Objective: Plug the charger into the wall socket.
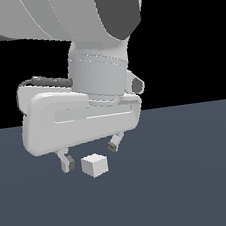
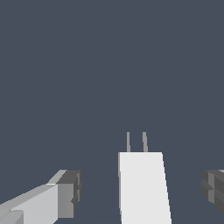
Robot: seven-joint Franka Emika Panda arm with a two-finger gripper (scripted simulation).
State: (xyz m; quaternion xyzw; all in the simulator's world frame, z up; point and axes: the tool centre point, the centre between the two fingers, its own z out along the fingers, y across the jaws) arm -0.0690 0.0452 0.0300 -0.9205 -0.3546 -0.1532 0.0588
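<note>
The charger (image 1: 94, 165) is a small white cube resting on the dark grey floor. In the wrist view the charger (image 2: 143, 186) shows two thin grey prongs sticking out of one end. My gripper (image 1: 90, 156) hangs just above it, open, with one fingertip (image 1: 68, 165) on the exterior view's left of the cube and the other fingertip (image 1: 112, 145) behind it on the right. In the wrist view the cube lies between the dark pads (image 2: 72, 192), apart from both. The wall socket is out of view.
The arm's large white body (image 1: 80, 114) fills the upper part of the exterior view. Flat dark grey floor (image 1: 194, 175) stretches all around the cube.
</note>
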